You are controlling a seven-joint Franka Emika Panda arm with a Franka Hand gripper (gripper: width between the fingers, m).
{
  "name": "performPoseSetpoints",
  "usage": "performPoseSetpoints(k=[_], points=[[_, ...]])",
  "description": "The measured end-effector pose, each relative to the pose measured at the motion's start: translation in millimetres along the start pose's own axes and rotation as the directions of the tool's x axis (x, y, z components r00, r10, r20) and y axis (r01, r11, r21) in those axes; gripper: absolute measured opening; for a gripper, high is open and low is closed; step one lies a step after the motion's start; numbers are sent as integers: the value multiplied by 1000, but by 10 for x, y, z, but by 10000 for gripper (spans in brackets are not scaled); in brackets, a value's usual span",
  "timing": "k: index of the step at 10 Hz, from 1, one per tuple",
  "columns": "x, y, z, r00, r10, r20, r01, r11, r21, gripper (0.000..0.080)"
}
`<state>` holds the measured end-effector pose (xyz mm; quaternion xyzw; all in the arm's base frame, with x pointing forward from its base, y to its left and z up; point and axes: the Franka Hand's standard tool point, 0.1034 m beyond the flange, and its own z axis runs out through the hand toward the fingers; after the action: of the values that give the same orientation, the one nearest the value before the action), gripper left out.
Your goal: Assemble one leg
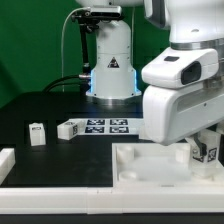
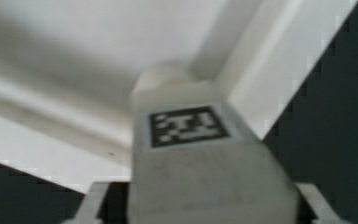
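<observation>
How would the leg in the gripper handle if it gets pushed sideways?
The leg looks like solid moulded plastic, so it is probably stiff and light. Its smooth sides might slip a little in the gripper. Being stubby and flat-faced, it seems unlikely to roll.

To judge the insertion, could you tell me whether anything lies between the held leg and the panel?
Nothing visible does: the gripper holds the leg over the panel, with only bare panel showing behind it.

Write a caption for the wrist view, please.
Pincer grips the tagged white leg, pointing at the white panel.
</observation>
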<state>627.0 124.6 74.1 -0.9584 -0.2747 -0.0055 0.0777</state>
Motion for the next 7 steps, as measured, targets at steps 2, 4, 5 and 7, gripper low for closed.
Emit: performPoseSetpoints(k=[2,4,5,7], points=[[-1,-1,4,999,50,0,-50,999,2,294],[3,22,-29,984,177,-24,-177,984,-8,294],[-15,40,-57,929,366,-51,-367,930,-20,294],[-45,72,-64,825,558,-87,-562,827,-22,294]])
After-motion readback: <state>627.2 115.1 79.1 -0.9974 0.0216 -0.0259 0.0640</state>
